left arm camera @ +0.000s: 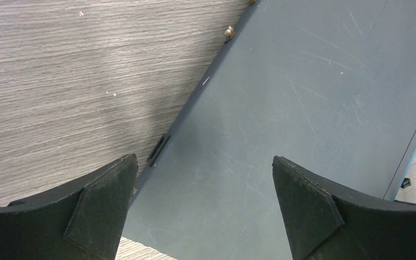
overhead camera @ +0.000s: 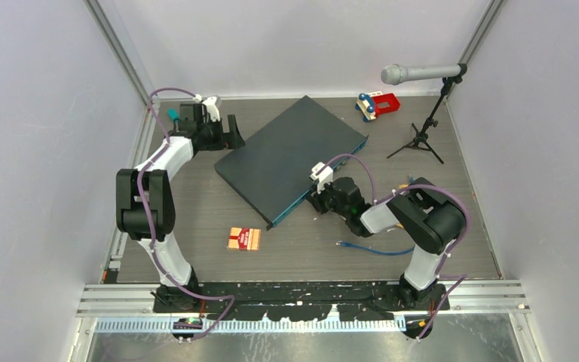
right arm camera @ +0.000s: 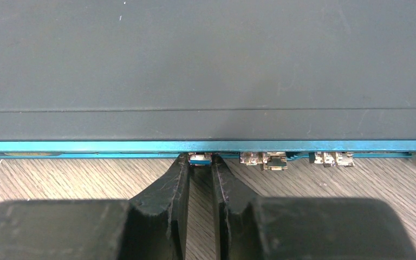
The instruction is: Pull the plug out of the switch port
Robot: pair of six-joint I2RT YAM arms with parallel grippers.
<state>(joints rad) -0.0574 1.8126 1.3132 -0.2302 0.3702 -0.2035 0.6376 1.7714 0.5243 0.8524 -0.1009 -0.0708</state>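
Note:
The switch (overhead camera: 290,154) lies slantwise mid-table, dark slate on top, with its teal front edge (right arm camera: 86,146) facing my right arm. A small blue plug (right arm camera: 200,158) sits in one port of that edge. My right gripper (right arm camera: 200,162) is low on the table against the front edge, and its two fingertips press the plug's sides; in the top view it is at the near right of the switch (overhead camera: 318,197). No cable shows behind the plug. My left gripper (left arm camera: 203,162) hangs open and holds nothing above the switch's top (left arm camera: 303,97), near the far left corner (overhead camera: 234,138).
Further metal sockets (right arm camera: 264,158) line the front edge to the right of the plug. A loose blue cable (overhead camera: 373,250) lies by my right arm. A red-and-yellow card (overhead camera: 244,238), a red toy (overhead camera: 378,104) and a microphone stand (overhead camera: 420,139) are also on the table.

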